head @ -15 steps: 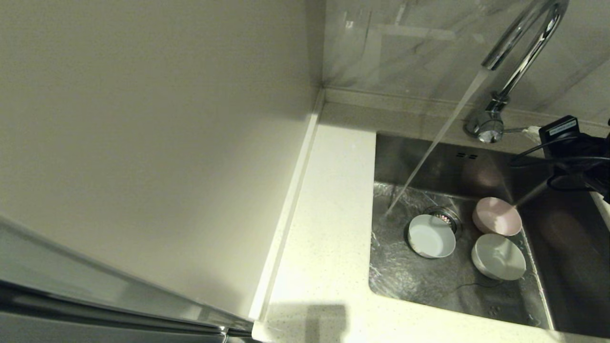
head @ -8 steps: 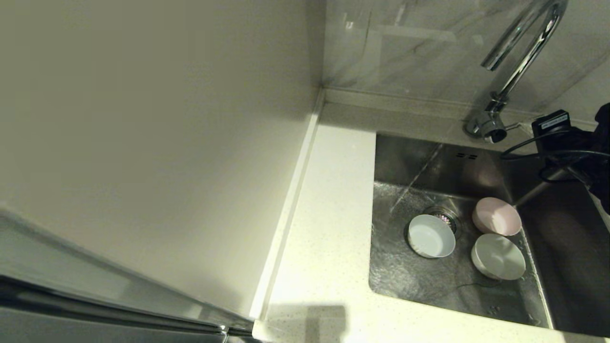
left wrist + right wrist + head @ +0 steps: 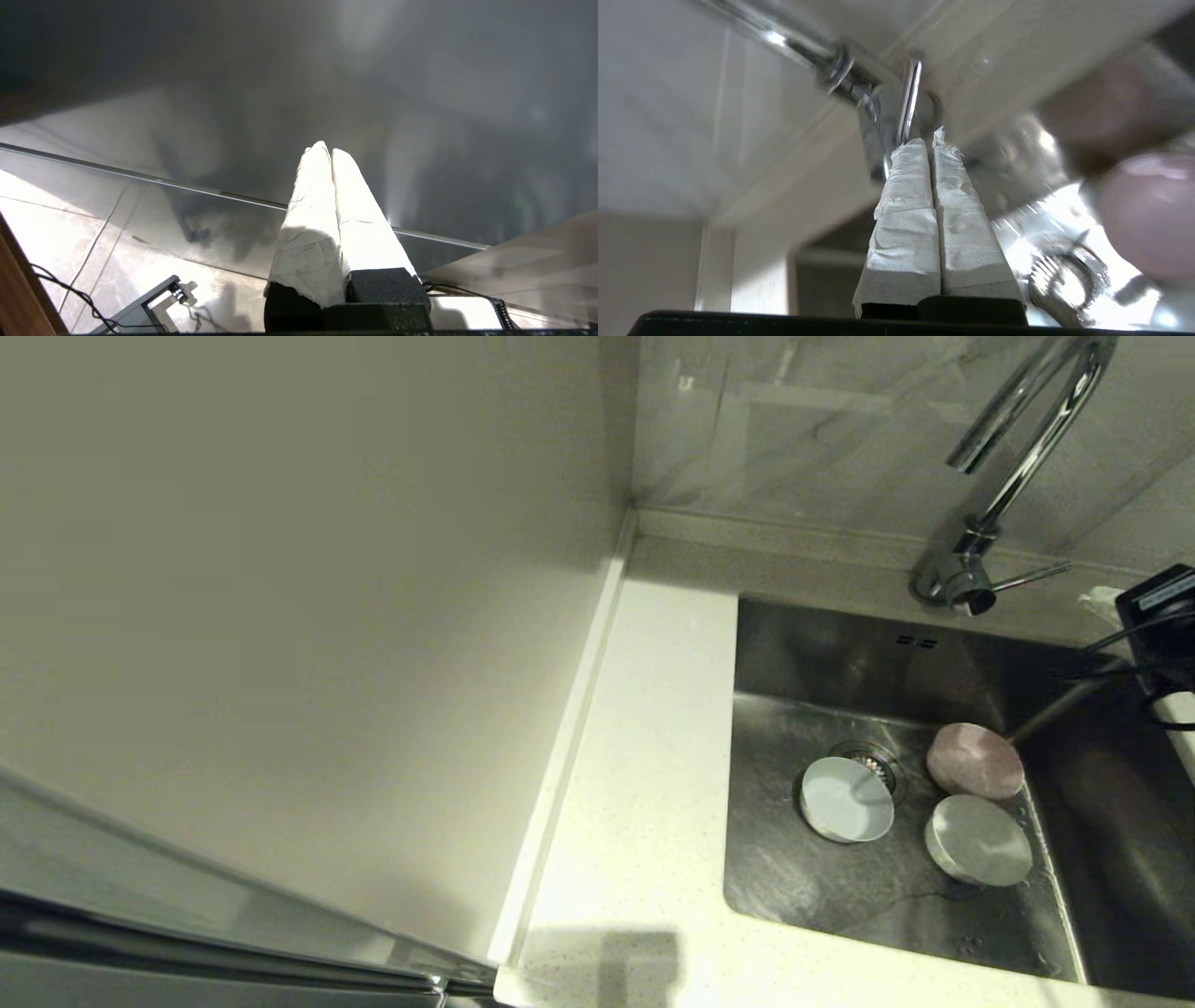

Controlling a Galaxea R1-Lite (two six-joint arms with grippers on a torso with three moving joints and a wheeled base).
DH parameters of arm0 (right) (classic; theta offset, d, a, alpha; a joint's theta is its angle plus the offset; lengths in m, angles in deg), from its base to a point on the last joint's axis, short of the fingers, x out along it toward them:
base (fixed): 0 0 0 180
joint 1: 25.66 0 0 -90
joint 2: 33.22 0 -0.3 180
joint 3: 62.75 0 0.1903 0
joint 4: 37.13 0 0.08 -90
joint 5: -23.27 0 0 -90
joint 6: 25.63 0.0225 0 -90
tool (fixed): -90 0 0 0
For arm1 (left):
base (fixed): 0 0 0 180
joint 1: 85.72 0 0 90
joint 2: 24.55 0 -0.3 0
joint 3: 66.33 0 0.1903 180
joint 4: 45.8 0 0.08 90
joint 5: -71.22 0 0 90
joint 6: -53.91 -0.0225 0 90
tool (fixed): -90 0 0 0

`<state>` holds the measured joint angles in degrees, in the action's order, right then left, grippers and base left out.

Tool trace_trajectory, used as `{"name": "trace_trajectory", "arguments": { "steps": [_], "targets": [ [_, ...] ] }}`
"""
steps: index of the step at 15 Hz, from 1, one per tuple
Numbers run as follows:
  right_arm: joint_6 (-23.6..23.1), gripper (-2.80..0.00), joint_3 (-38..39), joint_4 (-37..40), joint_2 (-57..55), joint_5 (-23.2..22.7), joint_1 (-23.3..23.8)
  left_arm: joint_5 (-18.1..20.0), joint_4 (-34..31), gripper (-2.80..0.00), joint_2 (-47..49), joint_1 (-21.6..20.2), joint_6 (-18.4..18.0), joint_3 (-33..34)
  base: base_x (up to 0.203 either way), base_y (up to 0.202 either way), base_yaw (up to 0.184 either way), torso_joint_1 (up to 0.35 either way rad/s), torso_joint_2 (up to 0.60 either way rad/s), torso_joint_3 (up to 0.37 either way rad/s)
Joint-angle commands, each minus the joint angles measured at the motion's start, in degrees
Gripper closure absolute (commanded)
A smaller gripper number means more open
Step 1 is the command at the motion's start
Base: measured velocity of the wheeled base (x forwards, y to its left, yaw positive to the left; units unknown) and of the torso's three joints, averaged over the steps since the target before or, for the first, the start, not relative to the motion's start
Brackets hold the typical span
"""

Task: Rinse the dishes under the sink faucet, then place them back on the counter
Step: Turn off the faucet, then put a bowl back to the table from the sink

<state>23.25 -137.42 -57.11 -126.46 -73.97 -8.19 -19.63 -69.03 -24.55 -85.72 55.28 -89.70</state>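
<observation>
Our right gripper [image 3: 930, 140] has its two white-wrapped fingers pressed together, holding nothing. It sits at the right side of the sink [image 3: 822, 887], near the thin lever of the faucet [image 3: 1004, 495]. No water runs from the tap. Three little bowls sit down in the sink: the blue bowl [image 3: 846, 799] by the drain, the pink bowl [image 3: 975, 762] behind, and the white bowl [image 3: 978, 840] in front. The counter [image 3: 644, 784] is on the left. Our left gripper [image 3: 331, 151] rests away from the sink, fingers together too.
</observation>
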Motion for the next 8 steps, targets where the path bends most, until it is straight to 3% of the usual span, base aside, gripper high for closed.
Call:
{"name": "trace_trajectory", "arguments": {
  "steps": [1, 3, 5, 7, 8],
  "targets": [
    [-2.48, 0.0, 3.77, 7.77, 14.37, -2.67, 2.85, -0.03, 0.04, 0.0, -0.18, 0.01, 0.04, 0.0, 0.0, 0.0, 0.0, 0.0, 0.0, 0.0],
    [-9.62, 0.0, 4.94, 24.65, 25.17, -7.81, 8.68, -0.03, 0.04, 0.0, -0.18, 0.01, 0.02, 0.0, 0.0, 0.0, 0.0, 0.0, 0.0, 0.0],
    [-25.59, 0.0, 5.81, 47.51, 34.66, -13.52, 16.15, -0.03, 0.04, 0.0, -0.18, 0.0, 0.04, 0.0, 0.0, 0.0, 0.0, 0.0, 0.0, 0.0],
    [-35.09, 0.0, 6.85, 59.09, 39.52, -16.97, 19.2, -0.03, 0.04, 0.0, -0.18, 0.0, 0.04, 0.0, 0.0, 0.0, 0.0, 0.0, 0.0, 0.0],
    [-35.94, 0.0, 7.49, 59.94, 39.46, -17.4, 19.38, -0.03, 0.04, 0.0, -0.18, 0.0, 0.04, 0.0, 0.0, 0.0, 0.0, 0.0, 0.0, 0.0]
  ]
}}
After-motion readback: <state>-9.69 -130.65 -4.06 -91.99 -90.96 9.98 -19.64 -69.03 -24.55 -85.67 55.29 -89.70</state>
